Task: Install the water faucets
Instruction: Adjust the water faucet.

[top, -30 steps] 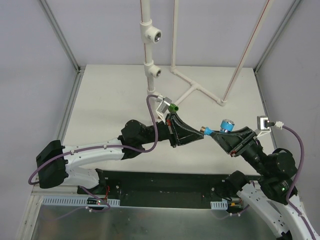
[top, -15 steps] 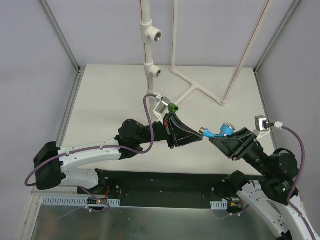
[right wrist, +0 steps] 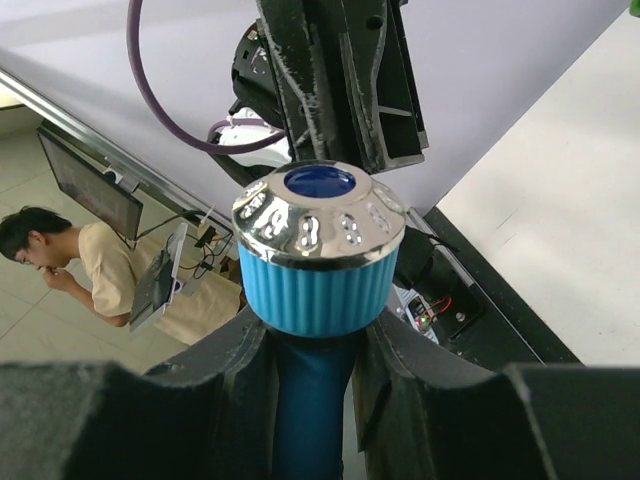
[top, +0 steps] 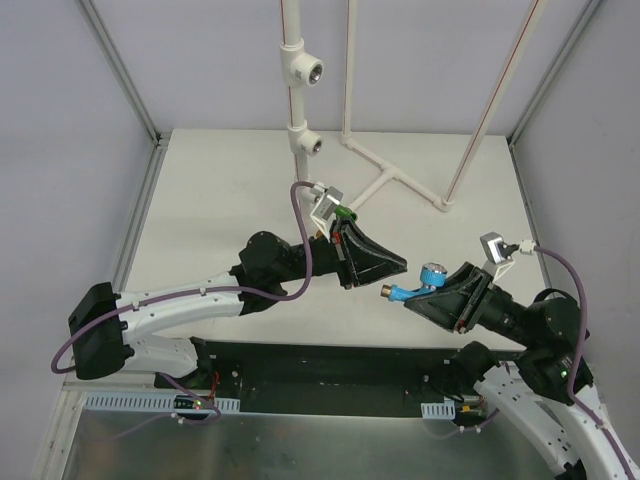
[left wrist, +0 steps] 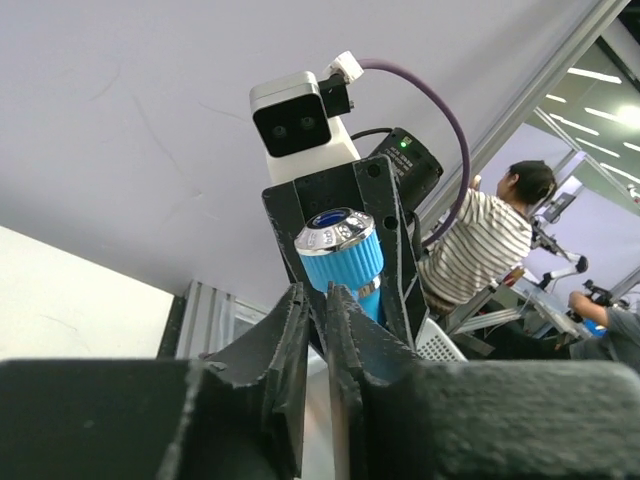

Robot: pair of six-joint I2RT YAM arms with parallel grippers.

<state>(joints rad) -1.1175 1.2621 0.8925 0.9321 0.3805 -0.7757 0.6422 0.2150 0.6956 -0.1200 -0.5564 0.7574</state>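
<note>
Blue faucet (right wrist: 315, 285) (ribbed, chrome-capped) in right hand (right wrist: 315, 352).

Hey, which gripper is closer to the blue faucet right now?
Right. The right gripper is shut on the blue faucet below its knob; the left gripper, shut and empty, sits apart beyond the spout.

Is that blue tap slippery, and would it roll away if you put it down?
The blue tap is probably stiff, since it looks like hard plastic. Its ribbed knob likely resists slipping, though the shiny cap may be slick. Laid down, its round body might roll.
</note>
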